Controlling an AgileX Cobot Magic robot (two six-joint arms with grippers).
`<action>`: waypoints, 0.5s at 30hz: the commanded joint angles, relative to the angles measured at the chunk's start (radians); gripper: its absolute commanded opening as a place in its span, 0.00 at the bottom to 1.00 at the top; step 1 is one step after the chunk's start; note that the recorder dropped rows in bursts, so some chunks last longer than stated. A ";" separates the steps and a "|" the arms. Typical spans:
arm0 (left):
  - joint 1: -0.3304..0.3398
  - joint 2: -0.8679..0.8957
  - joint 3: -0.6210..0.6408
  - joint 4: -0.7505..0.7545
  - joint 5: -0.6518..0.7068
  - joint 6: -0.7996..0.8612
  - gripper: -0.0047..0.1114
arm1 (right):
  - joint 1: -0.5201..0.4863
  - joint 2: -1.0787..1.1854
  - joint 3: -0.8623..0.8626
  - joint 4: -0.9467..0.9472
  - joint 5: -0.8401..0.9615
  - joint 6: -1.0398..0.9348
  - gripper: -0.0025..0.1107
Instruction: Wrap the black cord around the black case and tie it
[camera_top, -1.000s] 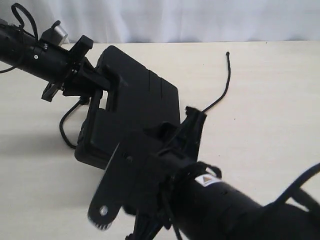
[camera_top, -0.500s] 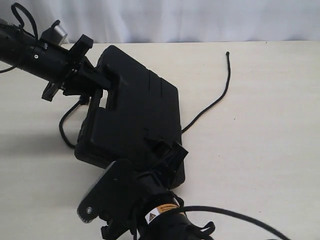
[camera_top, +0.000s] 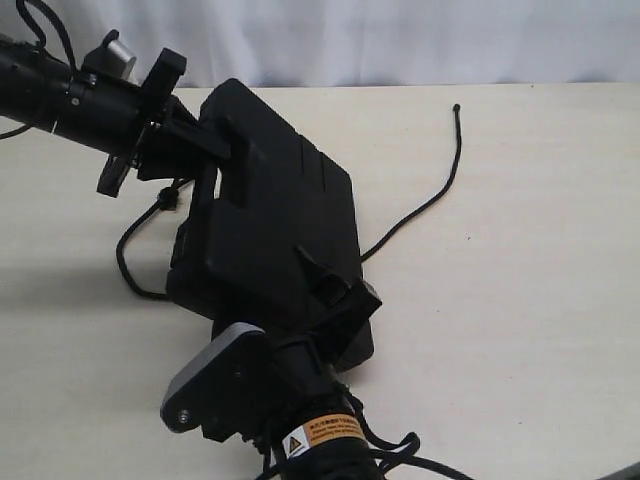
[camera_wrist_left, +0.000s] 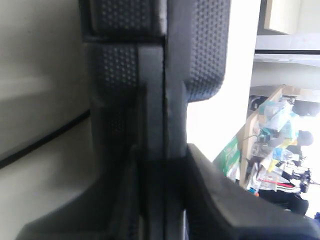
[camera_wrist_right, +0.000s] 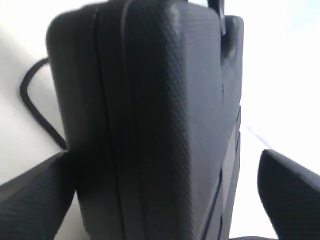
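Held up off the table (camera_top: 540, 300), the black case (camera_top: 275, 220) is angled, handle end toward 10 o'clock. There the left gripper (camera_top: 205, 150) is clamped on it. From 6 o'clock the right gripper (camera_top: 338, 285) has its fingers spread wide around the near end. The black cord (camera_top: 430, 200) trails off toward 2 o'clock, and also loops out at 9 o'clock.
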 joint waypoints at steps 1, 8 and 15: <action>-0.001 -0.020 -0.012 -0.134 0.103 -0.003 0.04 | -0.015 0.041 -0.032 -0.011 -0.030 0.024 0.82; -0.001 -0.020 -0.012 -0.136 0.103 0.117 0.04 | -0.062 0.061 -0.066 0.024 -0.030 -0.009 0.36; -0.001 -0.020 -0.012 -0.111 0.071 0.461 0.04 | -0.061 0.061 -0.066 0.053 -0.030 0.015 0.07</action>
